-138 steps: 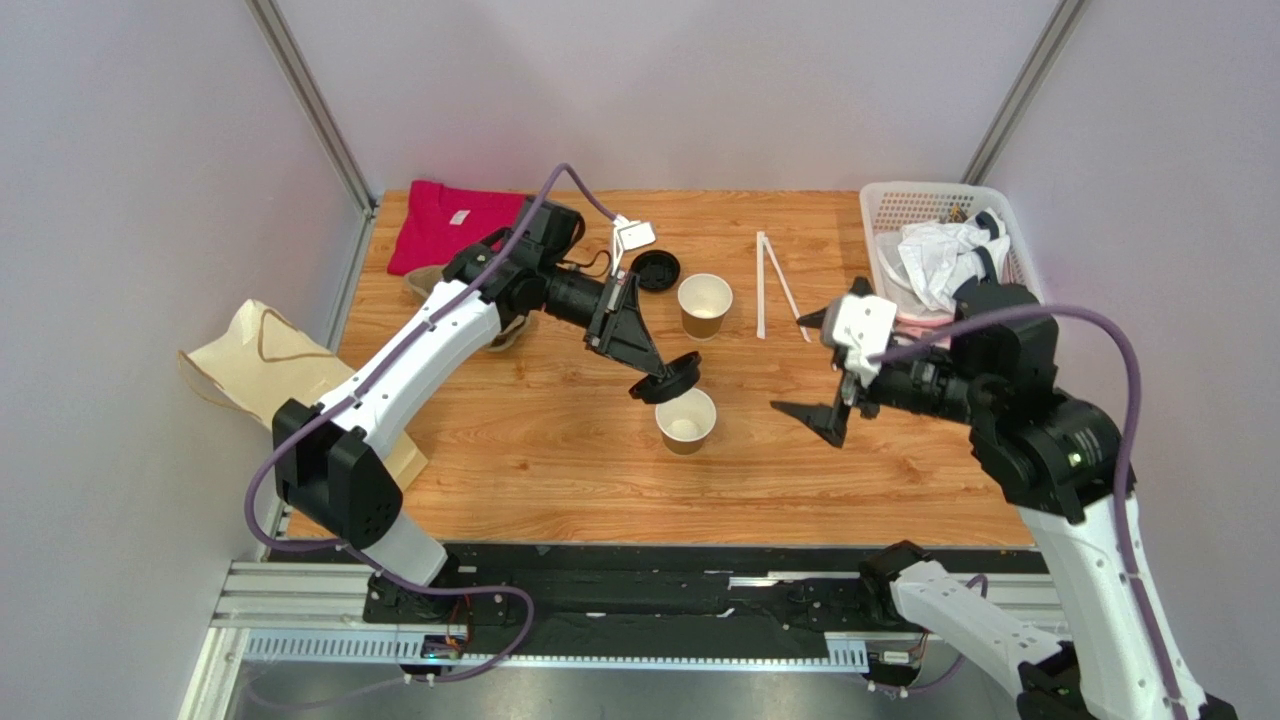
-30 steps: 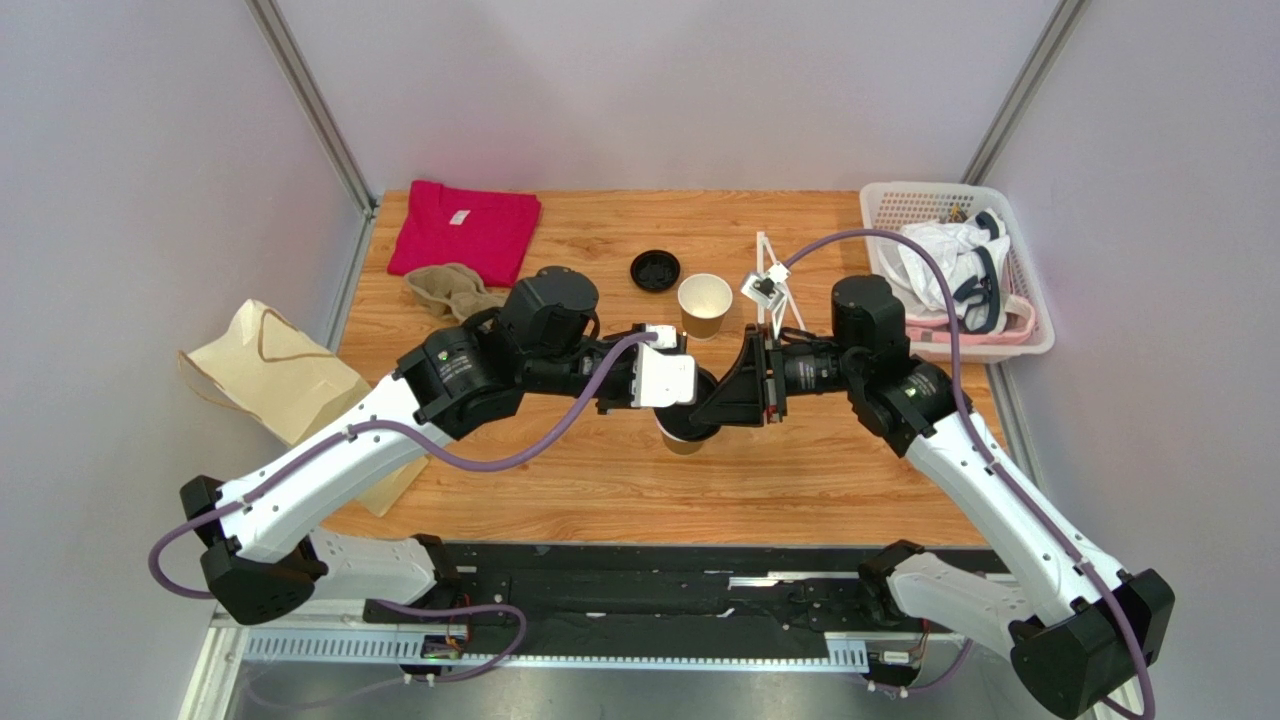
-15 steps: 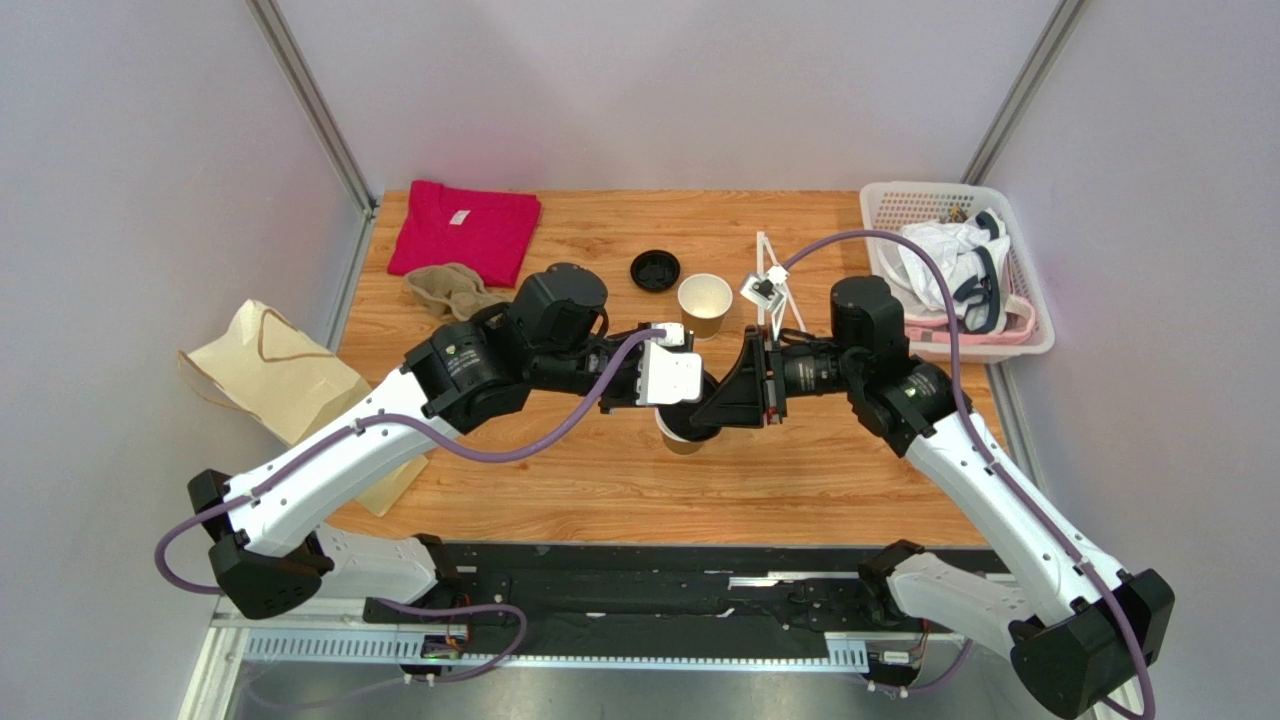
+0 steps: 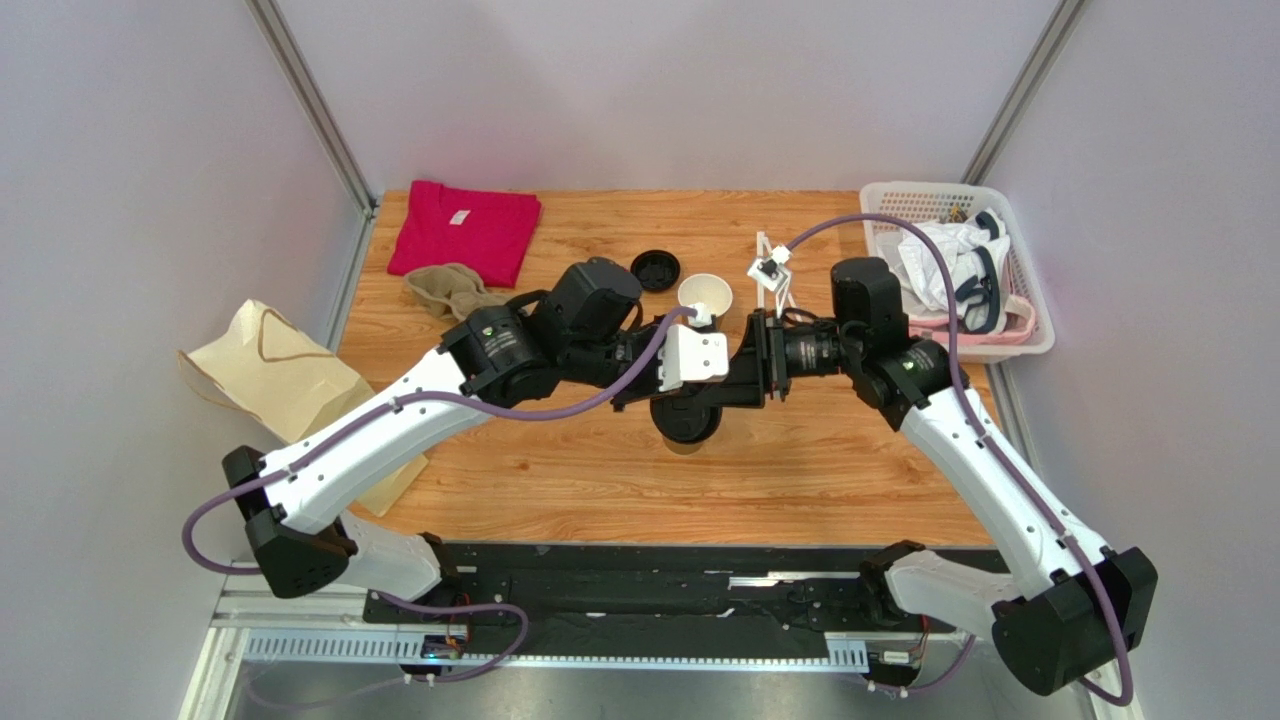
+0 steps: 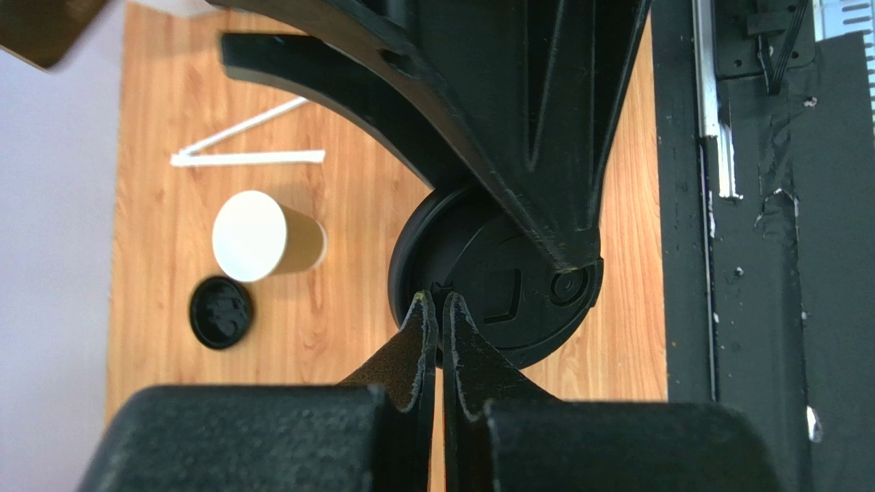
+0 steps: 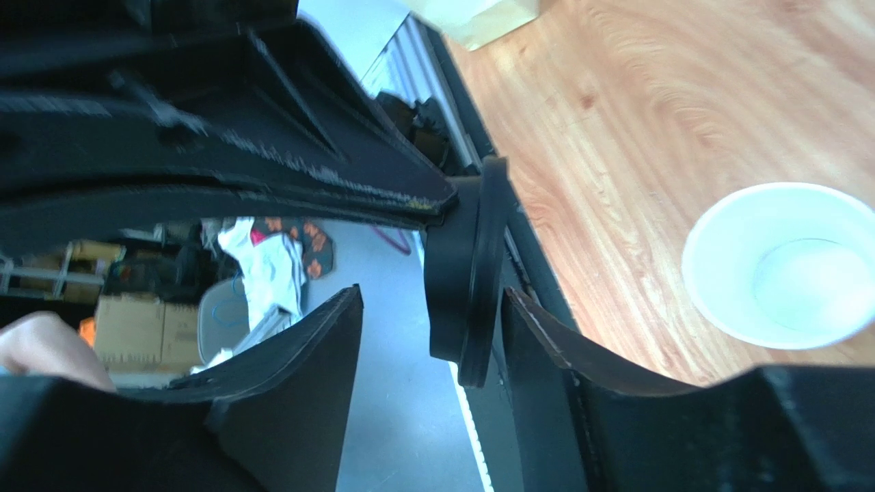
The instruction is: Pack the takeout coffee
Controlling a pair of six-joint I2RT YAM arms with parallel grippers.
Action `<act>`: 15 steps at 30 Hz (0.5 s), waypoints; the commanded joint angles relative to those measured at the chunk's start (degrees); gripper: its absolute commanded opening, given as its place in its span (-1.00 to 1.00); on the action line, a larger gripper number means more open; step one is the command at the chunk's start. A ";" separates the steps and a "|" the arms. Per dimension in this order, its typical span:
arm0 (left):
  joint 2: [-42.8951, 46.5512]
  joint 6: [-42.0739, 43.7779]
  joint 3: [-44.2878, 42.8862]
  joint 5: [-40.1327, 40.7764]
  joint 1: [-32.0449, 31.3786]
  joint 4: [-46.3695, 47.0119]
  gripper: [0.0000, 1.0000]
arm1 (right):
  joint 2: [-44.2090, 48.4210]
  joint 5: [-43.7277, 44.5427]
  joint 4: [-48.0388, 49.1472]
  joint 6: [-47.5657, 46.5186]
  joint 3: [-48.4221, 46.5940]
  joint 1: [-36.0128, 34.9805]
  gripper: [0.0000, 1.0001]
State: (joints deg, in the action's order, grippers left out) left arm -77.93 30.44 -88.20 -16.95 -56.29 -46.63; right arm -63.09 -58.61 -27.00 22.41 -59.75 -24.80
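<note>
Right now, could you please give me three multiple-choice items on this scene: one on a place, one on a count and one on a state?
1. Where is the loose black lid?
A. beside the open cup on the table
B. stacked on that cup
C. held in a gripper

2. How many paper cups are in view?
A. one
B. two
C. four

3. How do the fingers of the left gripper stand?
A. spread wide
B. pressed together
C. out of view

Answers:
1 A: in the top view the lid lies flat on the wood, right next to the open cup.
2 B: only the open cup and the takeout coffee show.
3 B: in the left wrist view the fingers meet with hardly a gap, their tips at the rim of the coffee's lid.
</note>
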 commanded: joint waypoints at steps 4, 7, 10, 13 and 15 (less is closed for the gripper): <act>-8.53 -10.38 -6.36 3.15 0.30 -6.10 -1.00 | -2.83 1.21 -6.56 -2.46 -4.33 8.00 0.41; -12.84 -14.07 -8.64 3.33 2.14 -7.33 -1.00 | -2.92 3.84 -9.37 -4.48 -4.59 10.99 0.56; -17.93 -19.16 -12.32 3.24 4.69 -9.44 -1.00 | -2.30 6.48 -11.05 -4.13 -3.72 13.63 0.74; -22.68 -24.00 -14.79 1.93 7.42 -11.55 -1.00 | -2.04 6.75 -11.14 -2.56 -1.79 15.04 1.00; -24.63 -26.47 -15.51 0.43 8.74 -12.08 -1.00 | -2.30 6.93 -11.23 -1.94 -1.08 15.48 1.00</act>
State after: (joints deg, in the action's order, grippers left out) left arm -99.53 12.93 -100.33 -14.59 -50.26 -55.77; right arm -66.24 -53.30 -37.17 19.51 -61.69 -10.24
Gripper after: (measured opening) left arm 0.017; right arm 0.997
